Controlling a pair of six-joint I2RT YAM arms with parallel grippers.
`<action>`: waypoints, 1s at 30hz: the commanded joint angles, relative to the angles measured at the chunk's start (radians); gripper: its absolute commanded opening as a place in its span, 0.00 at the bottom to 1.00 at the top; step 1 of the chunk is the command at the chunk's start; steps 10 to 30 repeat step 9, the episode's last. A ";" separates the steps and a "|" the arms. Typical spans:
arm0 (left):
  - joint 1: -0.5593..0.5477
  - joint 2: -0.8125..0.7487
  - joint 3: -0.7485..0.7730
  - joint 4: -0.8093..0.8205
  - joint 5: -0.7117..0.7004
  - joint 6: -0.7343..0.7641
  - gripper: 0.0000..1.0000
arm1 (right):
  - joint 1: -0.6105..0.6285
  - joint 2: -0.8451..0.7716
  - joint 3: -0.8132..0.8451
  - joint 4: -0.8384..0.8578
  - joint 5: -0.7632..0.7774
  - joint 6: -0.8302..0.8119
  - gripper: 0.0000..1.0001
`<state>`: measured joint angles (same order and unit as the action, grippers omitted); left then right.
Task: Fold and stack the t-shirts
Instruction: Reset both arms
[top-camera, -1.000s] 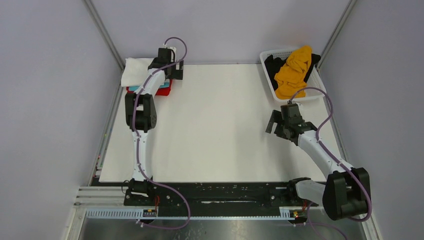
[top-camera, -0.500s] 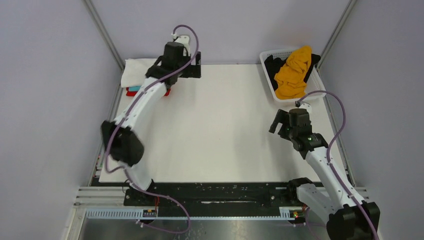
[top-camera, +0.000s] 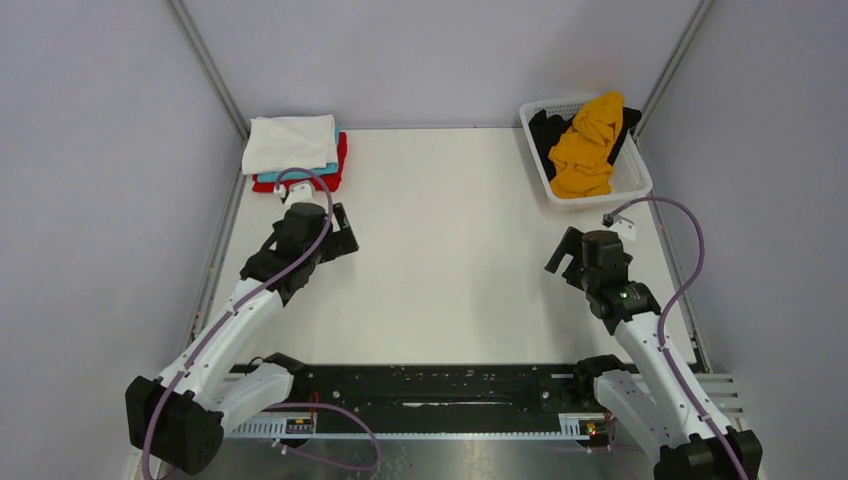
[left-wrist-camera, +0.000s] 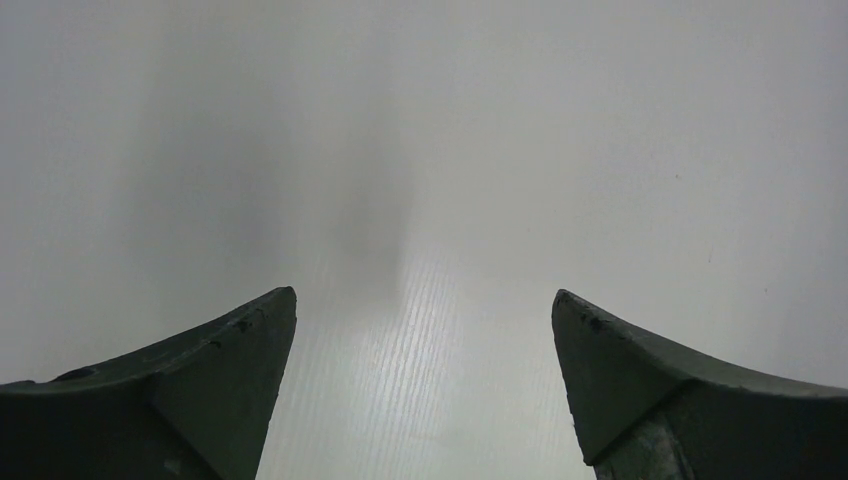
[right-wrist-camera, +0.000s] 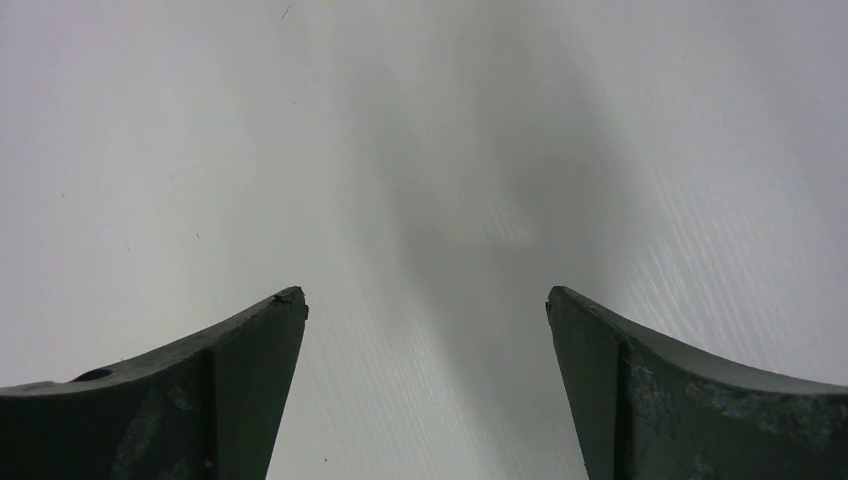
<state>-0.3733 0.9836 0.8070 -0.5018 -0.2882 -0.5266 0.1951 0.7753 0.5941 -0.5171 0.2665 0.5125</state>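
My left pincer (left-wrist-camera: 425, 300) and right pincer (right-wrist-camera: 425, 295) both gape empty over the table (top-camera: 450, 250), five shirts beyond: three folded, stacked at eleven o'clock, white (top-camera: 290, 143) over teal (top-camera: 300, 172) over red (top-camera: 336, 165), two crumpled in the basket (top-camera: 600, 198) at one o'clock, orange (top-camera: 585, 145) on black (top-camera: 548, 132).

White table (top-camera: 450, 260) bears a shirt stack (top-camera: 291, 145) and basket (top-camera: 632, 177).

Stack, far-left desk corner: white shirt (top-camera: 290, 143) on top hides nearly all of teal shirt (top-camera: 305, 172) and red shirt (top-camera: 341, 162); only their edges show.
Basket (top-camera: 632, 180): yellow shirt (top-camera: 585, 148) covers most of black shirt (top-camera: 548, 133).
Wrist views: left tool (left-wrist-camera: 425, 300) and right tool (right-wrist-camera: 425, 295) are cut off by the bottom edge, only the tips in frame.
Top view: right arm (top-camera: 650, 340) has its elbow clipped at the bottom edge.
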 joint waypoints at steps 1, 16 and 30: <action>0.001 -0.017 0.055 0.023 -0.073 -0.038 0.99 | -0.002 0.003 -0.006 0.029 0.034 0.035 1.00; 0.001 -0.051 0.031 0.018 -0.109 -0.037 0.99 | -0.003 -0.085 -0.053 0.080 0.033 0.022 0.99; 0.001 -0.051 0.031 0.018 -0.109 -0.037 0.99 | -0.003 -0.085 -0.053 0.080 0.033 0.022 0.99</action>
